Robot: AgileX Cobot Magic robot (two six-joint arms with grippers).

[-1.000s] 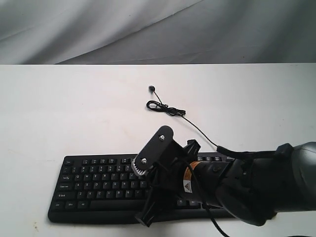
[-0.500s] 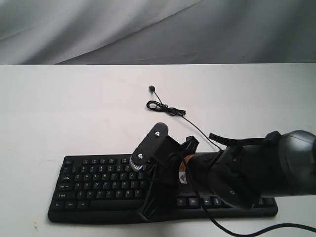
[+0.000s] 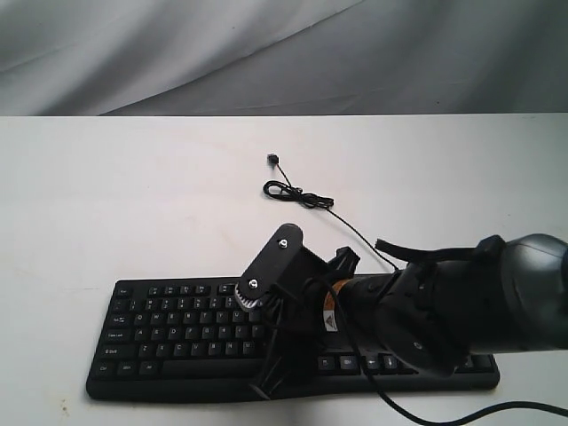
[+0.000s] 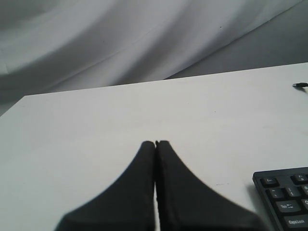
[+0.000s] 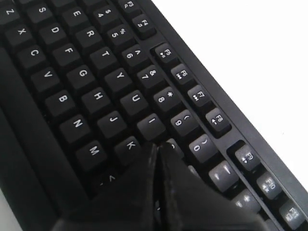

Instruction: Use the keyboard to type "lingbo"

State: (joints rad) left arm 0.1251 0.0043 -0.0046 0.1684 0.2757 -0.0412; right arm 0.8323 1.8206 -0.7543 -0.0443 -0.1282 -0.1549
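Right tool: fingers clenched flat together, nothing between them. The tip is low over the keyboard, in the letter block. The K key is just beside the tip on one side and the I key just ahead of it. The key under the tip is hidden, and I can't tell whether the tip touches it. In the exterior view the right tool points down over the keyboard's letter keys, with the right arm lying across the keyboard's right half and hiding those keys. The left half of the keys is uncovered, to the left of the tool.

Left tool: also clenched and empty, over bare counter. Only a corner of the keyboard shows off to its side, apart from the fingers. It is not seen in the exterior view.

Around: a thin black cable runs from the keyboard's back edge to a small coil beyond the right tool, well apart from it. Its plug lies loose farther out. Nothing stands between the right tool and the keys.

Room: open white counter beyond and to the left of the right tool. The keyboard's front edge sits near the counter's front edge, so there is little room behind the tip. Grey cloth hangs past the far edge.
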